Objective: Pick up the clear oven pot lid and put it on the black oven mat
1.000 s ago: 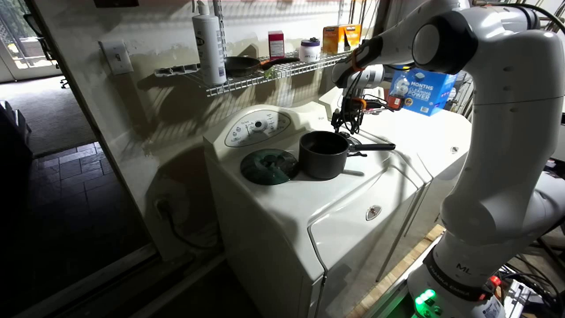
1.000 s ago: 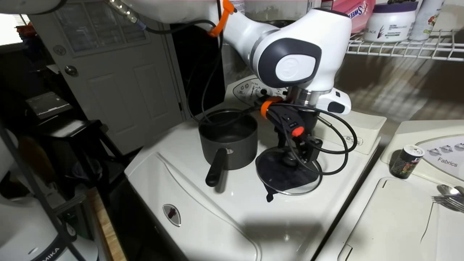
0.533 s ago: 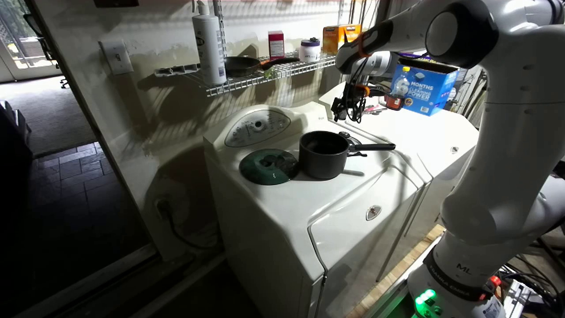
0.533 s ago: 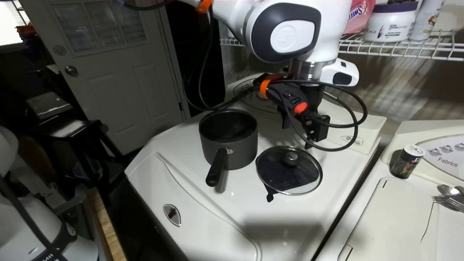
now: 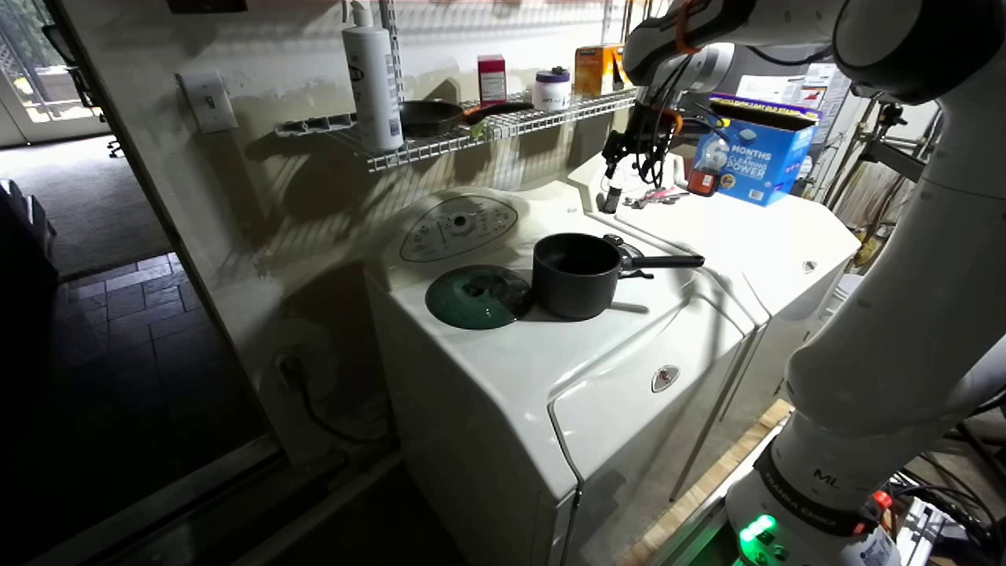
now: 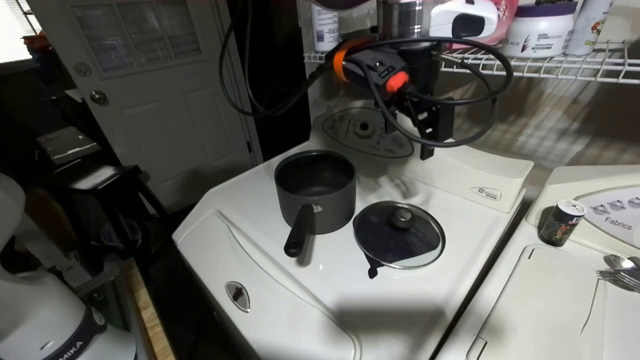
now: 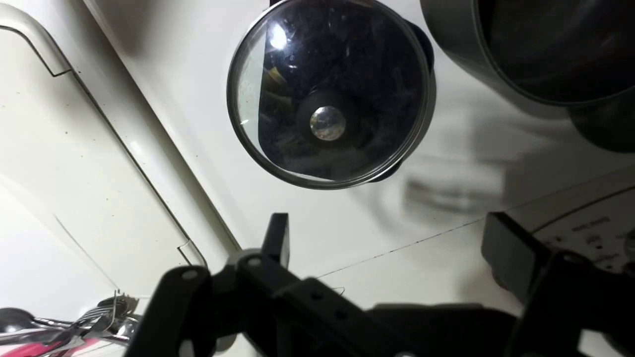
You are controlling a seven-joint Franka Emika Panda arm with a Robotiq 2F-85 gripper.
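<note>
The clear glass lid (image 6: 420, 240) with a metal rim and dark knob lies on the white machine top, beside the pot. It also shows in the wrist view (image 7: 342, 64) and partly behind the pot in an exterior view (image 5: 631, 251). A flat black mat (image 6: 374, 263) with straight edges and a small loop lies under the lid, its corners sticking out. A round dark greenish disc (image 5: 475, 303) with a sheen lies on the pot's other side. My gripper (image 6: 408, 140) is open and empty, raised above the lid; its fingers (image 7: 392, 243) are wide apart.
A dark pot (image 6: 315, 215) with a long handle stands between lid and disc. The raised control panel (image 6: 495, 175) is behind. A wire shelf (image 6: 590, 72) with bottles hangs above. A small black can (image 6: 557, 227) and metal cutlery (image 6: 620, 272) lie on the neighbouring machine.
My gripper was down at the lid's knob a second ago. It has risen straight up from the lid. The lid has stayed on the black mat; the pot has not moved.
</note>
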